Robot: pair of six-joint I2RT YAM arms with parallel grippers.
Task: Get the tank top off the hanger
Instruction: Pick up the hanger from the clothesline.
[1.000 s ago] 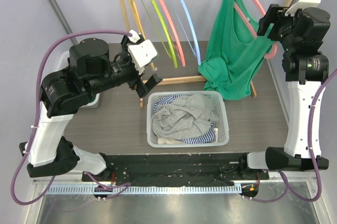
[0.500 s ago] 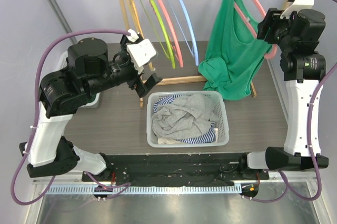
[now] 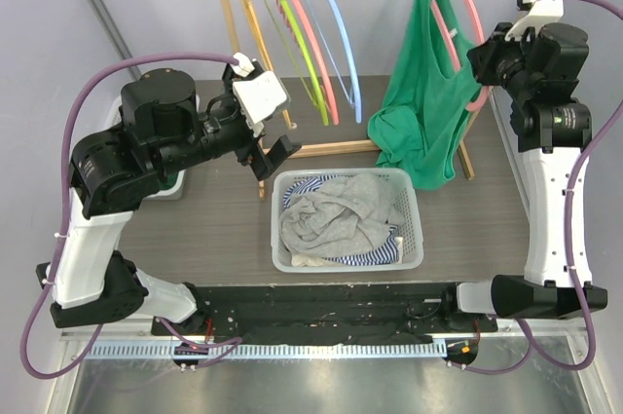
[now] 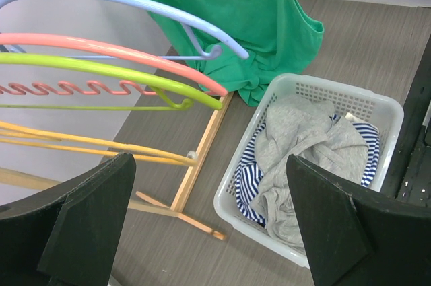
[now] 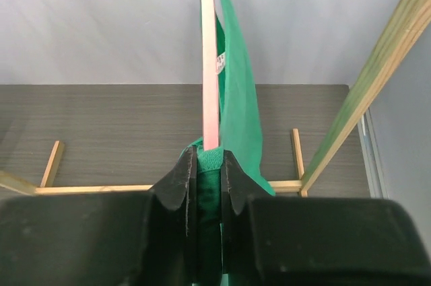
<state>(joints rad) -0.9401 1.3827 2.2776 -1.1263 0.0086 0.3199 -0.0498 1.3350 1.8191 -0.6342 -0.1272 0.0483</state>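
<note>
One right gripper (image 5: 204, 165), clenched on the green tank top (image 3: 423, 112), has tugged it leftward, not yet off its pink hanger (image 5: 207, 64); left gripper (image 4: 212, 188) gapes.

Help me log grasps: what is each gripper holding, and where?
The right gripper pinches the green tank top at its edge beside the pink hanger. The left gripper is open, holding nothing.

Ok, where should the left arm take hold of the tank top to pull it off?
I'd grip the bunched lower hem of the tank top, coming from the left. That fold hangs thick and free below the pink hanger, facing the open left gripper; the right gripper is shut on the other edge.
</note>
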